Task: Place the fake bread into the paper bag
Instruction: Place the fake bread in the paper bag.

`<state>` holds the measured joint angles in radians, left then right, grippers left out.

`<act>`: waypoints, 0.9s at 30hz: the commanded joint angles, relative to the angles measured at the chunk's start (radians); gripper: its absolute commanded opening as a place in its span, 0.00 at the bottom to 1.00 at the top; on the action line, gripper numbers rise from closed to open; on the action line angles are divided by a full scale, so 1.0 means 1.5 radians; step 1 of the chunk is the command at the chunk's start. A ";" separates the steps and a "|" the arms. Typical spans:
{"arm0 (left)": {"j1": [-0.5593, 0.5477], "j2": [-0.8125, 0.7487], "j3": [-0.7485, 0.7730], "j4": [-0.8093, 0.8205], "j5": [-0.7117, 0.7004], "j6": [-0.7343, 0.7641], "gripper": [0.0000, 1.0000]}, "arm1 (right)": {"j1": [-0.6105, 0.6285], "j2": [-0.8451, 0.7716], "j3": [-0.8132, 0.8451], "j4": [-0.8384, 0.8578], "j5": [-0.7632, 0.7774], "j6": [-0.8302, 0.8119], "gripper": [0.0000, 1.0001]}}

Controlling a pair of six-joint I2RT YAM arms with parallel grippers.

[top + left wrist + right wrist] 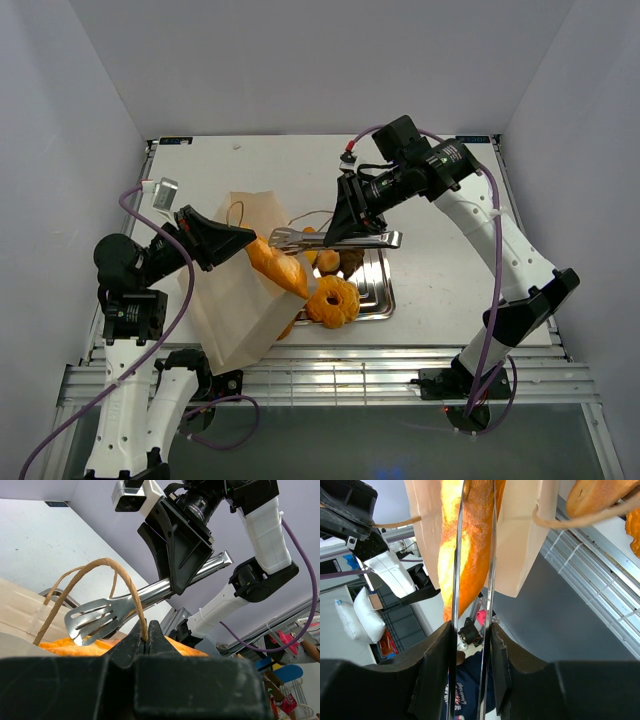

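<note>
1. The table (450, 190) carries everything in its middle and left part, toward the near edge.
2. The paper bag (235, 320) leans over by the near-left corner, with its mouth turned toward the tray.
3. The steel tray (380, 285) sits just right of the bag, midway along the near edge.
4. One baguette (278, 265) lies partly inside the bag's mouth, between its two walls. It looks glossy, stiff and light, so it will likely slide under a loose pinch. A hold near its middle seems safest.
5. The tongs (335, 238) reach toward the bag, and their blades flank the baguette. Whether they truly pinch it cannot be told.
6. The ring doughnut (333, 300) rests at the tray's near-left corner, with dark pastries (350, 262) just behind it.
7. The right gripper (470, 630) is squeezed onto the tongs' arms.
8. The left gripper (147, 630) is clamped tight on a cord handle (115, 575), holding the bag up.
</note>
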<state>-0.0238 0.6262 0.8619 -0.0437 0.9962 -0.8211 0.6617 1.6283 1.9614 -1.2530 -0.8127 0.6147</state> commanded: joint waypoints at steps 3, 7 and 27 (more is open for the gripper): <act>-0.004 0.001 0.030 0.012 0.004 -0.004 0.00 | 0.000 -0.037 0.002 -0.002 -0.025 -0.020 0.41; -0.004 0.000 0.028 0.012 0.002 -0.006 0.00 | -0.002 -0.038 -0.002 -0.002 -0.025 -0.022 0.41; -0.003 -0.001 0.021 0.012 -0.006 -0.005 0.00 | -0.010 -0.065 -0.036 -0.012 -0.025 -0.039 0.48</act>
<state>-0.0238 0.6277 0.8684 -0.0433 0.9951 -0.8284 0.6518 1.5787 1.9121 -1.2869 -0.8093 0.5709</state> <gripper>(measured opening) 0.027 0.485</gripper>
